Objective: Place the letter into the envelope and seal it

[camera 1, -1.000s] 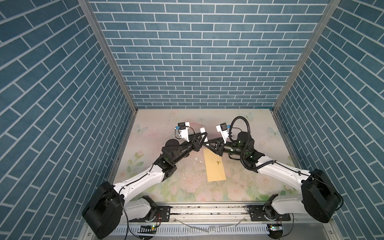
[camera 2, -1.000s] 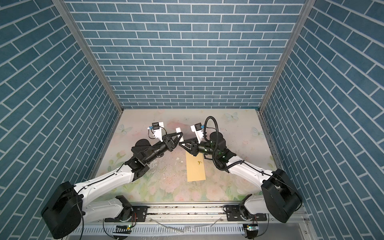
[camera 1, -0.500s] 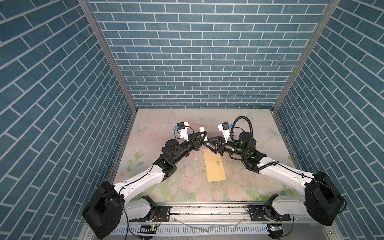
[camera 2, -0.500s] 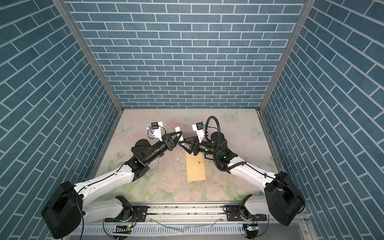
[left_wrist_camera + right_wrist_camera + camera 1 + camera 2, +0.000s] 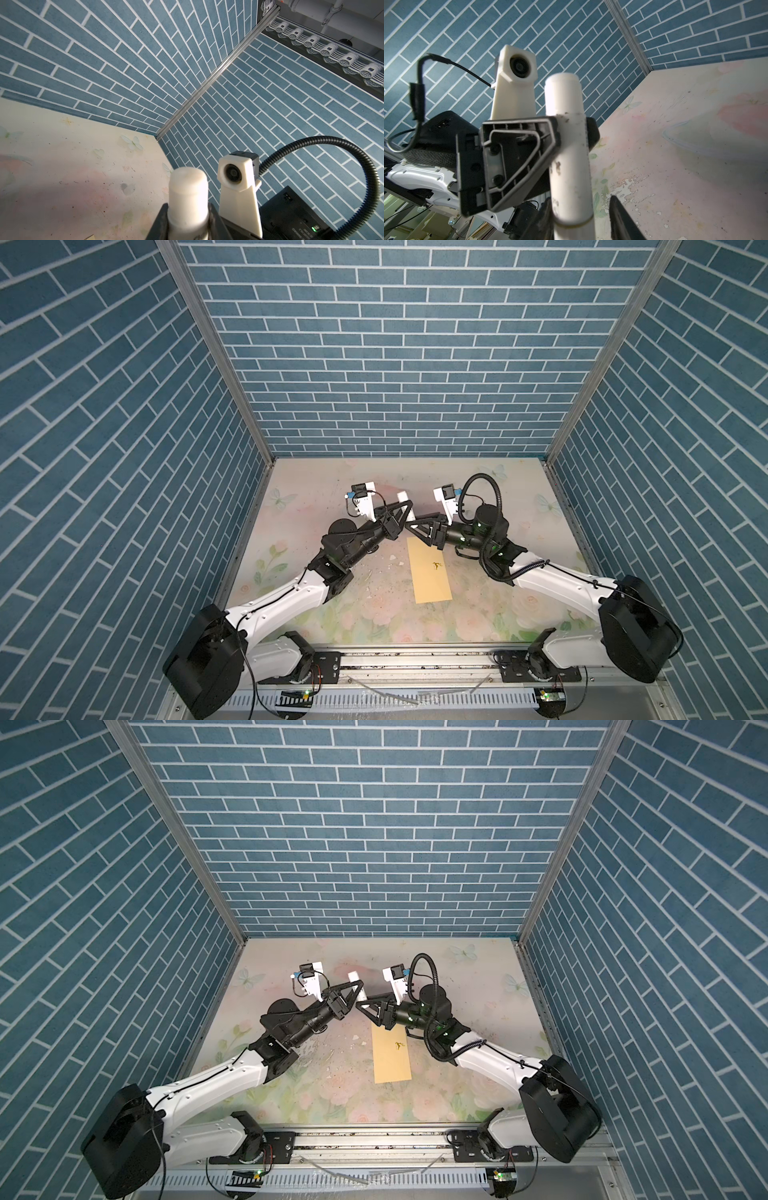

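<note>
Left gripper [image 5: 404,515] is clamped on a white glue stick [image 5: 402,494], gripping the tube partway along its length; the left wrist view shows the capped end [image 5: 188,187] poking out past the black fingers [image 5: 161,224]. Right gripper [image 5: 412,526] meets it tip to tip in both top views. In the right wrist view its jaws stand apart around the tube's other end [image 5: 571,207], with a clear gap between the tube and one finger [image 5: 623,220]; whether the other finger touches the tube I cannot tell. Just beneath the right gripper lies the envelope [image 5: 430,572], flat on the table [image 5: 498,614], its far end under that gripper and its length running toward the arm bases, a small dark mark [image 5: 436,565] on its face. Pale flakes [image 5: 392,568] dot the floral tabletop below the left gripper, beside the envelope.
</note>
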